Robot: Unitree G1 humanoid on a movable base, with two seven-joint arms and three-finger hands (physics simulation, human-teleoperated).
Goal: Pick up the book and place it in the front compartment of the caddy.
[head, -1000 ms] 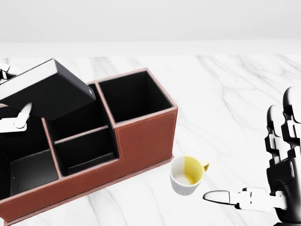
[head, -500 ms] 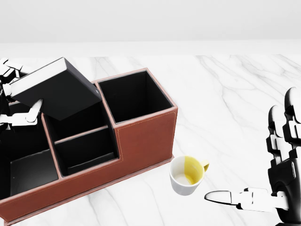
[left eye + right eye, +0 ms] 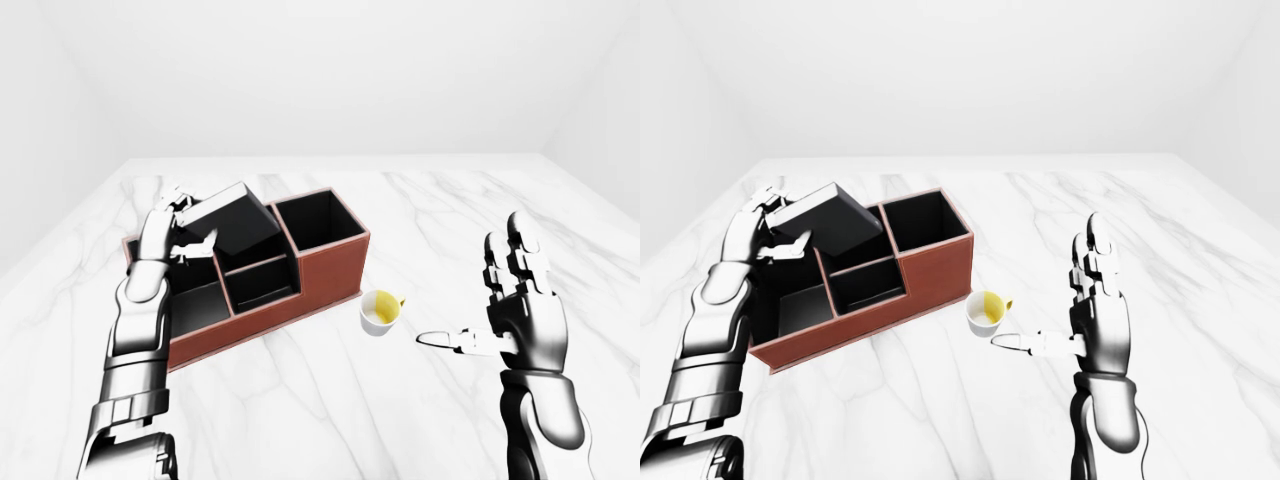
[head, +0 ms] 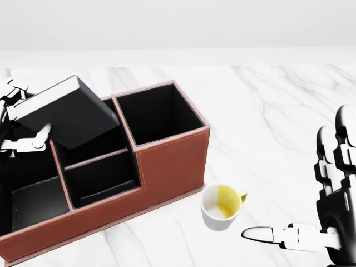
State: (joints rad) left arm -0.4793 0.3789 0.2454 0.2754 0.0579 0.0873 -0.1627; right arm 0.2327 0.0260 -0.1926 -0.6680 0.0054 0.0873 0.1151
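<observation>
The left hand (image 3: 170,228) grips the book (image 4: 69,113) — a flat, matte-black slab with a pale edge — tilted above the caddy (image 4: 167,167), a brown leather-look box with dark square compartments. The right hand (image 3: 515,310) hangs open, fingers upright, thumb pointing at a glossy yellow-and-white cup (image 4: 221,207) on the marble table (image 4: 267,111).

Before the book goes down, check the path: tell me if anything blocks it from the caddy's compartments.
Nothing visible does. The left hand holds the book tilted right above the caddy, whose visible compartments look empty. The cup stands outside, near the caddy's lower right corner.
</observation>
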